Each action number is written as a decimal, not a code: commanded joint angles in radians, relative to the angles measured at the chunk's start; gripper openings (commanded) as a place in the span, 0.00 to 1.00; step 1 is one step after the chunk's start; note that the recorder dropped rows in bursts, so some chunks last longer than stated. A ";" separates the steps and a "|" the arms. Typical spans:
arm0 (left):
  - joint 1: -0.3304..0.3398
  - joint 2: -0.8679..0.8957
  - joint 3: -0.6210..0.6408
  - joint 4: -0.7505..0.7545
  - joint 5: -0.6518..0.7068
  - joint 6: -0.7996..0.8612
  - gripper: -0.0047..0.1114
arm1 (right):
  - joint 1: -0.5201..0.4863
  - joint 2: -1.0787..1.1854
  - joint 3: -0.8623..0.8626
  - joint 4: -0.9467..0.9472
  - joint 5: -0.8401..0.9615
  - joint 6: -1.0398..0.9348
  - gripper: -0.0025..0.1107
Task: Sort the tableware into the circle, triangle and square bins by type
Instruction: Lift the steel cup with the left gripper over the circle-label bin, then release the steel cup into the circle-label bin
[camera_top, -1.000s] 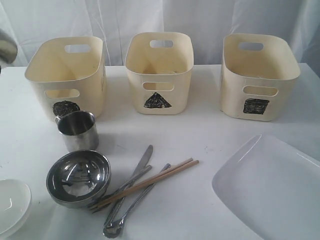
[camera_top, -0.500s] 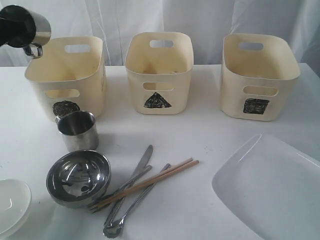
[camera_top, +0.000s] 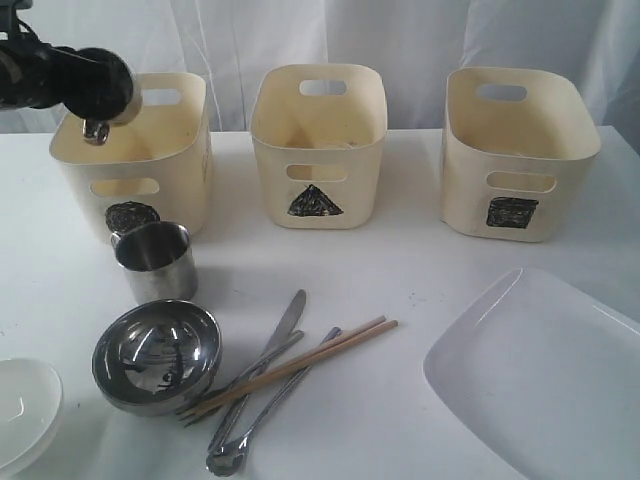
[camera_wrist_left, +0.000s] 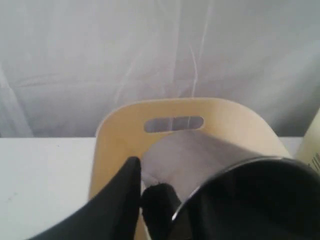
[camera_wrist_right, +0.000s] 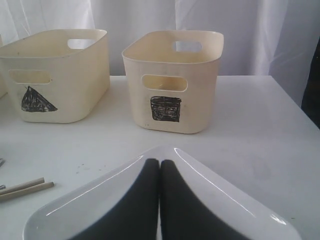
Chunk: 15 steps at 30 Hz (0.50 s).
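White table (camera_top: 420, 260) takes up nearly the whole scene: matte, plain top, a few tiny dark specks near the middle. Behind it a white curtain (camera_top: 230, 40) runs the full width, hanging in soft vertical folds. It's thin, with brighter streaks where light comes through the cloth. The table's far edge sits right against the curtain. Lighting is even and diffuse, with only faint soft shadows on the tabletop. Everything around is white or off-white.

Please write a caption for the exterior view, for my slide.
Left claw with a steel mug above the circle bin; second mug, steel bowl, chopsticks and white plate on table.
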 joint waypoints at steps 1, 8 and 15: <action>-0.056 -0.007 -0.022 0.068 0.058 -0.047 0.52 | 0.005 -0.005 0.005 -0.002 -0.003 0.005 0.02; -0.103 -0.010 -0.063 0.080 0.182 -0.051 0.55 | 0.005 -0.005 0.005 -0.002 -0.003 0.005 0.02; -0.115 -0.118 -0.063 0.080 0.275 -0.053 0.55 | 0.005 -0.005 0.005 -0.002 -0.003 0.005 0.02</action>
